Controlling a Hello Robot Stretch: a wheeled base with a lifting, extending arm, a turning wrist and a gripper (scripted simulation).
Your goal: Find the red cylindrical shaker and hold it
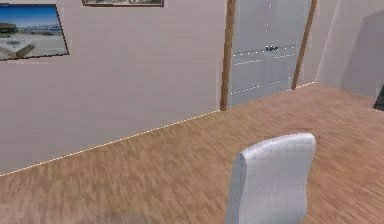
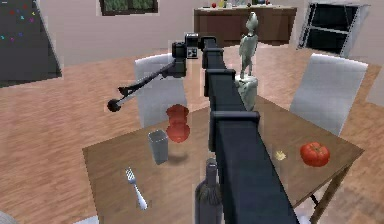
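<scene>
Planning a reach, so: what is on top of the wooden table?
A red shaker, a grey cup, a fork, a red fruit, a pale statue and a dark bottle. The arm covers the middle of the tabletop; anything there is hidden.

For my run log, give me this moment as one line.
red shaker: on table, not held | gripper: holds nothing | nearby: grey container, tomato, fork, statue

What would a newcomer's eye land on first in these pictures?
The dark arm stretches up the middle of the arm side view over a wooden table. A red shaker shows just left of it and a white statue just right. In the forward view, a white chair stands at the bottom right on wood floor, with a white double door beyond at the upper right.
</scene>
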